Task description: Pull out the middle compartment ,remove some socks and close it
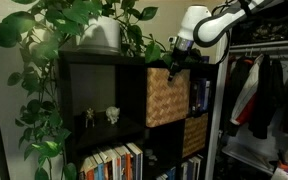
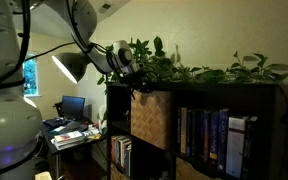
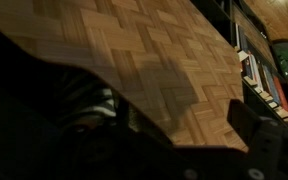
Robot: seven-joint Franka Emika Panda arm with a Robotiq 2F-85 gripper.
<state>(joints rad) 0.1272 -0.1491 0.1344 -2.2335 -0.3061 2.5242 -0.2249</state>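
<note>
Currently, in an exterior view, the gripper (image 1: 173, 64) sits at the top front rim of the middle compartment (image 1: 167, 100), in the upper row of the black shelf unit (image 1: 62, 110). The basket front has not moved yet, so the pull-out step is judged not to have started. A striped sock-like item is visible in the wrist view.

From the opposite side, in an exterior view, the gripper (image 2: 137, 84) again meets the upper front corner of the middle compartment (image 2: 152, 120), which sits in its cell beside a row of books (image 2: 206, 135).

At the wrist view, the woven wall of the middle compartment (image 3: 134, 50) fills most of the frame and the gripper parts are dark shapes. The fingers are open; grasp cannot be determined.

Next move: draw the basket straight outward until its open top is reachable, keeping it level.
</note>
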